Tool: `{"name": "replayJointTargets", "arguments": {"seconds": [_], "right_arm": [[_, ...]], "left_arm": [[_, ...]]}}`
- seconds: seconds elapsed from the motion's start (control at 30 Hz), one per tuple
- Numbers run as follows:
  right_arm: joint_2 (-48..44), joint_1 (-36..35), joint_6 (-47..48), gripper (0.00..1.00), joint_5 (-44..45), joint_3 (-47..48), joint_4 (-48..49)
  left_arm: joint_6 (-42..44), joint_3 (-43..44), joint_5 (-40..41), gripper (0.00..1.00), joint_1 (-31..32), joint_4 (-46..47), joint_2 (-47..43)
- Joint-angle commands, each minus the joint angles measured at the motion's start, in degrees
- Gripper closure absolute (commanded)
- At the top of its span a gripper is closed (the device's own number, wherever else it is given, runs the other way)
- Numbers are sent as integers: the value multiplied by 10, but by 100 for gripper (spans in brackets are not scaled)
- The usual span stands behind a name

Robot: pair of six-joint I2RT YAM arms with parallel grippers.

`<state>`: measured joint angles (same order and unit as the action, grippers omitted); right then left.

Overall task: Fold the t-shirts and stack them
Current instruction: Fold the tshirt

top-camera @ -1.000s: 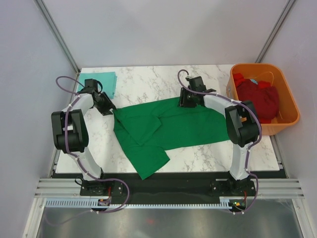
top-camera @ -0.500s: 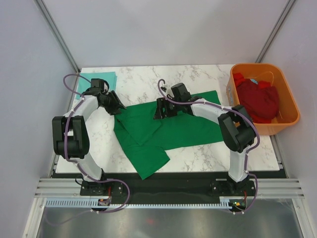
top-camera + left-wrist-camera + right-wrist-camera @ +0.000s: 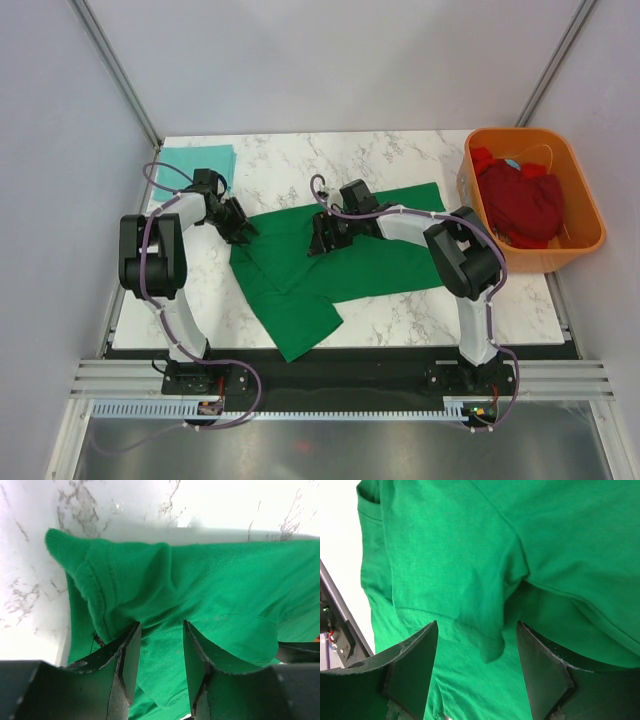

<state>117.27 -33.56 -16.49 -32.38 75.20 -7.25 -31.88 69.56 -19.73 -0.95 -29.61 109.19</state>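
Observation:
A dark green t-shirt [image 3: 390, 250] lies spread across the middle of the marble table [image 3: 300, 160], with folds at its left side and one part hanging towards the front edge. My left gripper [image 3: 240, 228] is at the shirt's left edge. In the left wrist view [image 3: 161, 625] its jaws stand partly apart with green cloth [image 3: 200, 580] lying between them. My right gripper [image 3: 318, 240] is low over the shirt's middle. In the right wrist view [image 3: 477, 625] its jaws are wide open over a fold of the cloth [image 3: 445, 545]. A folded pale teal t-shirt [image 3: 203, 160] lies at the back left.
An orange plastic tub [image 3: 577, 180] stands at the right edge and holds dark red t-shirts [image 3: 520, 200]. Grey walls close in the table on the left, back and right. Both arms' bases are at the near edge.
My right gripper has moved left from the shirt's back edge to its middle, uncovering the back right corner. My left gripper has moved right and nearer, onto the shirt's left edge.

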Motion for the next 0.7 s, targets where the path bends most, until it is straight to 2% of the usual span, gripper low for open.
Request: {"name": "replayJointTargets", "arguments": {"seconds": [0.0,0.1,0.17,0.23,0.3,0.37,0.43,0.5,0.57,0.67], "right_arm": [[14,-4,-8,29,-37,-1,42],[17,-4,-21,36,-47,-4,57],[13,-4,-29,47,-55,-6,56],[-5,-5,-41,54,-58,-13,55],[-24,-4,-78,62,-56,-40,59],[-59,-4,-145,71,-63,-99,130],[-78,-4,-173,78,-33,-123,145],[-85,-5,-185,82,22,-135,123],[-87,-4,-186,77,53,-137,85],[-105,-4,-191,76,67,-149,80]], "left_arm": [[18,18,7,53,-1,13,13],[16,23,14,53,0,13,19],[17,27,18,53,0,14,23],[19,29,20,53,0,14,29],[21,29,23,53,-1,13,32],[24,29,28,53,-1,13,34],[27,32,26,53,0,13,36],[26,35,22,53,-1,13,33],[27,36,21,52,-1,14,27],[34,40,15,52,-1,13,24]]}}
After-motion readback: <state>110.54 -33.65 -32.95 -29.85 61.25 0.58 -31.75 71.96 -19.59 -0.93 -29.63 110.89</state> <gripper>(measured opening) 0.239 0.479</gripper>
